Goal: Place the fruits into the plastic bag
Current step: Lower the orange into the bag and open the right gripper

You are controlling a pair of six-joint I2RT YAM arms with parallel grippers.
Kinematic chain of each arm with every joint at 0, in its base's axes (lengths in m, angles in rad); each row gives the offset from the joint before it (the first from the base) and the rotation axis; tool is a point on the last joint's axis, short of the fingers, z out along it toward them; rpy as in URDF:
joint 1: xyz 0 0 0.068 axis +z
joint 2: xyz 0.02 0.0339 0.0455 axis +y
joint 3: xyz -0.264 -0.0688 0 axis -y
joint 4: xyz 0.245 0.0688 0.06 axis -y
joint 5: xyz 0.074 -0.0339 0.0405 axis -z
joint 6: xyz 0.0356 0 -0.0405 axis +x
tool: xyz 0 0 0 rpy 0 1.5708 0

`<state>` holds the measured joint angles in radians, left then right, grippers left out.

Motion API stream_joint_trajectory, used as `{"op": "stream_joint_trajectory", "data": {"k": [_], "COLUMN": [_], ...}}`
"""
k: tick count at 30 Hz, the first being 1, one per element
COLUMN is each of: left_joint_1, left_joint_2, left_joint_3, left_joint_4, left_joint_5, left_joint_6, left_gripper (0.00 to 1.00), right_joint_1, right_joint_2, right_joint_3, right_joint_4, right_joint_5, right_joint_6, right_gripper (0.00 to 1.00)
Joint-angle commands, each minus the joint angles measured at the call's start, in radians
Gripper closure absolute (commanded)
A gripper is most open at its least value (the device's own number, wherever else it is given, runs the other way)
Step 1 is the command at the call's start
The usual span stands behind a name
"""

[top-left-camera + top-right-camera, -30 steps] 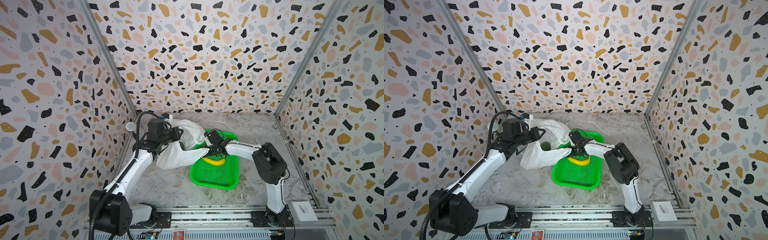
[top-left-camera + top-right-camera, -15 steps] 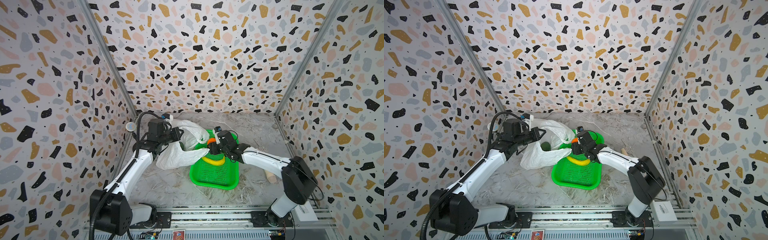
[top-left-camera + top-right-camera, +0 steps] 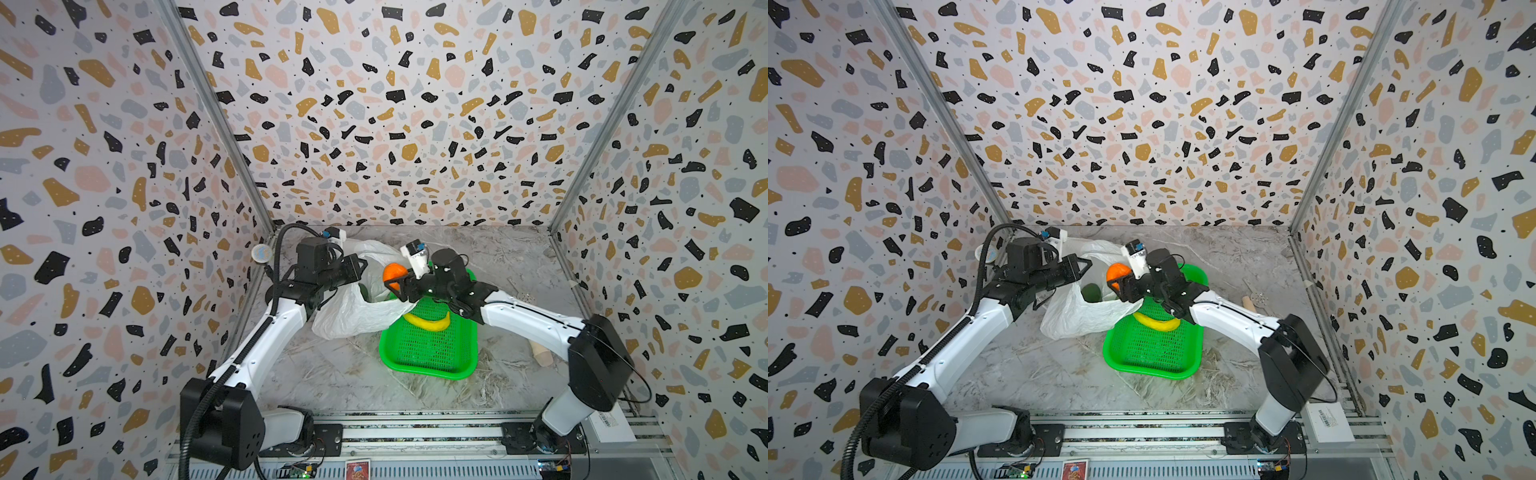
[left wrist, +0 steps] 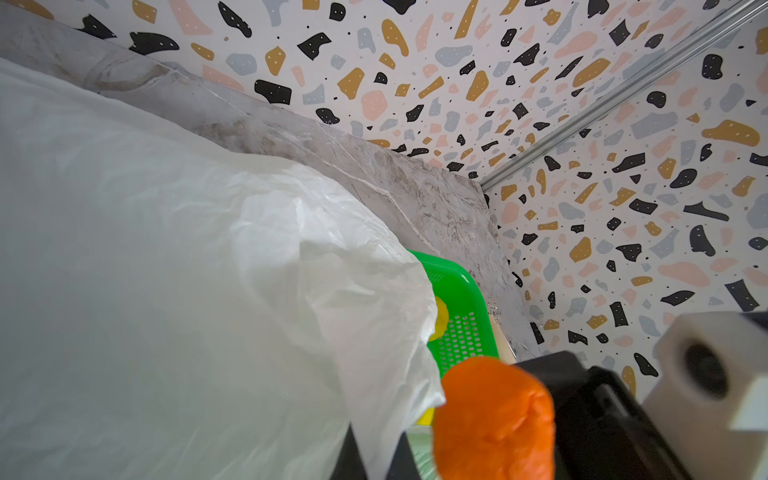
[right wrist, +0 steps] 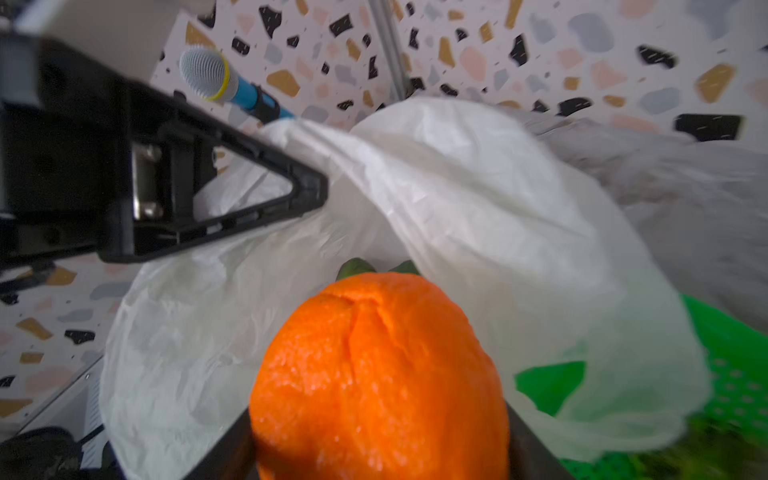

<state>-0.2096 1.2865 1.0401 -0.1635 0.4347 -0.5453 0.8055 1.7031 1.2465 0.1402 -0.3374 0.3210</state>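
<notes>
My right gripper [image 3: 395, 281] [image 3: 1119, 283] [image 5: 380, 440] is shut on an orange fruit [image 3: 393, 271] [image 3: 1116, 271] [image 5: 378, 374] [image 4: 494, 419], held in the air at the open mouth of the white plastic bag [image 3: 353, 311] [image 3: 1075, 316] [image 5: 478, 208] [image 4: 166, 270]. My left gripper [image 3: 360, 266] [image 3: 1087, 266] [image 4: 376, 461] is shut on the bag's rim and holds it up. A dark green avocado [image 3: 1091, 293] [image 5: 357, 266] lies inside the bag. A yellow banana [image 3: 428, 323] [image 3: 1154, 323] rests in the green tray [image 3: 428, 357] [image 3: 1150, 357].
The bag's lower edge drapes over the tray's far left corner. A beige wooden stick [image 3: 542, 356] [image 3: 1248, 301] lies on the marble floor right of the tray. A microphone [image 3: 261, 252] [image 5: 208, 75] sits by the left wall. Patterned walls close three sides.
My right gripper has come up from the tray with the orange fruit and carried it left to the bag's mouth. The left gripper has kept still on the bag.
</notes>
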Motion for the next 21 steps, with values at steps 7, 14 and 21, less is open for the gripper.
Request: {"op": "stream_joint_trajectory", "data": {"k": [7, 14, 21], "left_joint_1": [-0.001, -0.002, -0.001], "left_joint_2": [-0.051, -0.049, -0.054], "left_joint_3": [0.008, 0.002, -0.008], "left_joint_4": [0.007, 0.009, 0.018], "left_joint_5": [-0.074, -0.060, -0.062], "left_joint_6": [0.007, 0.011, -0.003], "left_gripper": [1.00, 1.00, 1.00], "right_joint_1": [0.030, 0.005, 0.006], "right_joint_2": [0.226, 0.106, -0.148], "right_joint_3": [0.290, 0.134, -0.053], "right_joint_4": [-0.041, 0.045, 0.076], "right_joint_5": [-0.314, -0.189, 0.207], "right_joint_6": [0.068, 0.090, 0.011], "right_gripper": [0.13, 0.01, 0.01]}}
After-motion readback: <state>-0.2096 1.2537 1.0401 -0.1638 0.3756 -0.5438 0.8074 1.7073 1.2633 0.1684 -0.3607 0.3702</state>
